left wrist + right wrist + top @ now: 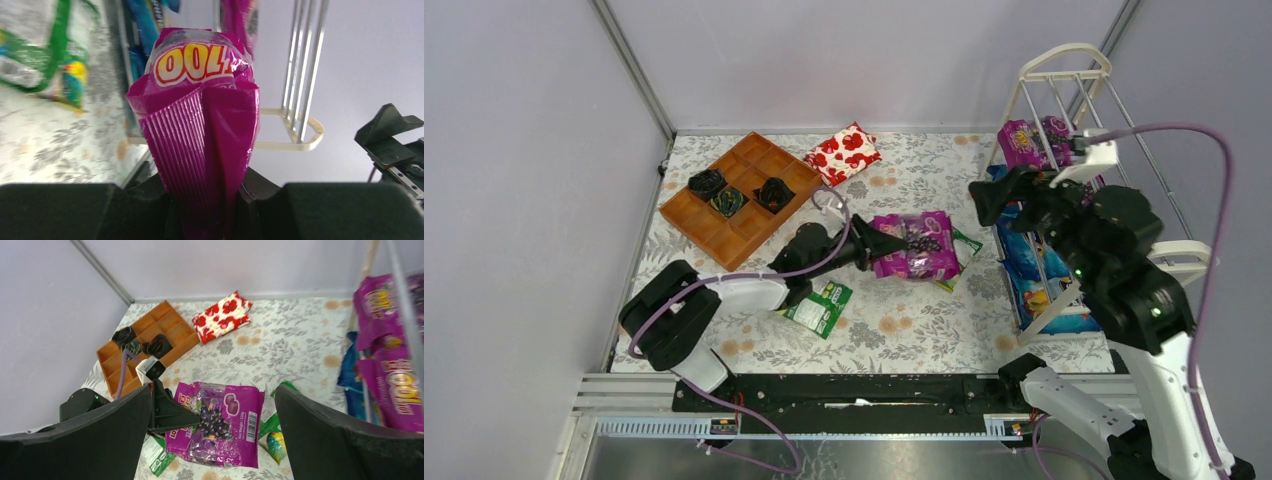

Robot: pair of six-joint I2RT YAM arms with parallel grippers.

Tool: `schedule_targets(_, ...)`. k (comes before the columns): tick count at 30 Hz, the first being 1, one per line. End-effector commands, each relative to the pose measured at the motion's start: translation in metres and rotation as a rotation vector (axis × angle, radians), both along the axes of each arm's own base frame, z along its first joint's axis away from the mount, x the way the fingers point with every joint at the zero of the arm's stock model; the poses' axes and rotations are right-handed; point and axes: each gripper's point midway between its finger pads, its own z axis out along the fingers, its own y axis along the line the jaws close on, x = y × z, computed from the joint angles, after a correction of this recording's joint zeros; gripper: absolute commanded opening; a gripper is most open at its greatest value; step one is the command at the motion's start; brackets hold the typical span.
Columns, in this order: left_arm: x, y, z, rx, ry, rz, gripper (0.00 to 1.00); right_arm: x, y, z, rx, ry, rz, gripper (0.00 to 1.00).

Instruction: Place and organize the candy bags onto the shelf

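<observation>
Table (pixel 904 190): flat, covered by a cloth printed with grey and tan flowers.
Shelf (pixel 1064 55): tall white rack of thin metal rods on a rounded tube frame, stood at the table's right edge.
Tray (pixel 759 155): brown and rectangular, divided into square compartments, set at far left; dark crumpled bundles (pixel 709 183) are held in three of them.
Right gripper (pixel 994 198): fingers spread wide with nothing between them, held just left of the shelf's upper tiers.
Left gripper (pixel 879 243): pinched on the ribbed, crimped end seal of the purple bag.
Blue bags (pixel 1029 255): glossy, stacked on the lower tiers.
Shelved purple bags (pixel 1024 140): two, glossy magenta, seen on an upper tier.
Purple bag (pixel 919 248): glossy, grape-printed, mid-table left of the shelf, overlapping one green bag (pixel 964 245).
Red flowered packet (pixel 844 152): flat, placed just beside the tray.
Second green bag (pixel 819 305): green-and-white, laid near the left arm.
</observation>
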Motion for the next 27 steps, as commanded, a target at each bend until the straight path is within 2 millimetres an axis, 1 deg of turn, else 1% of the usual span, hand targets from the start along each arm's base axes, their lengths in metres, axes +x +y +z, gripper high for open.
schedule_targets(1, -0.011, -0.029, 0.107, -0.214, -0.143, -0.027, 0.32, -0.015, -0.037, 0.021, -0.055, -0.03, -0.132, 1.0)
schedule_targets(4, -0.013, -0.049, 0.135, -0.252, -0.187, -0.012, 0.32, -0.025, -0.05, 0.033, -0.055, -0.048, -0.173, 1.0)
schedule_targets(8, -0.009, -0.075, 0.163, -0.287, -0.232, 0.027, 0.32, -0.044, -0.062, 0.057, -0.018, -0.116, -0.184, 1.0)
schedule_targets(9, -0.008, -0.082, 0.176, -0.305, -0.254, 0.036, 0.32, -0.048, -0.065, 0.062, -0.01, -0.133, -0.188, 1.0)
schedule_targets(10, -0.007, -0.09, 0.18, -0.303, -0.267, 0.043, 0.32, -0.054, -0.068, 0.067, 0.001, -0.151, -0.193, 1.0)
schedule_targets(12, -0.003, -0.105, 0.183, -0.299, -0.273, 0.051, 0.31, -0.061, -0.074, 0.074, 0.011, -0.171, -0.203, 1.0)
schedule_targets(13, -0.001, -0.112, 0.181, -0.302, -0.264, 0.051, 0.31, -0.065, -0.076, 0.076, 0.015, -0.178, -0.206, 1.0)
schedule_targets(17, 0.003, -0.136, 0.189, -0.346, -0.249, 0.049, 0.31, -0.077, -0.087, 0.081, 0.025, -0.203, -0.231, 1.0)
schedule_targets(19, 0.004, -0.151, 0.185, -0.338, -0.232, 0.039, 0.31, -0.08, -0.091, 0.081, 0.019, -0.204, -0.24, 1.0)
schedule_targets(23, -0.002, -0.171, 0.188, -0.365, -0.213, 0.012, 0.31, -0.088, -0.098, 0.082, 0.019, -0.214, -0.254, 1.0)
schedule_targets(27, -0.016, -0.184, 0.194, -0.361, -0.243, -0.001, 0.31, -0.091, -0.101, 0.079, 0.016, -0.215, -0.261, 1.0)
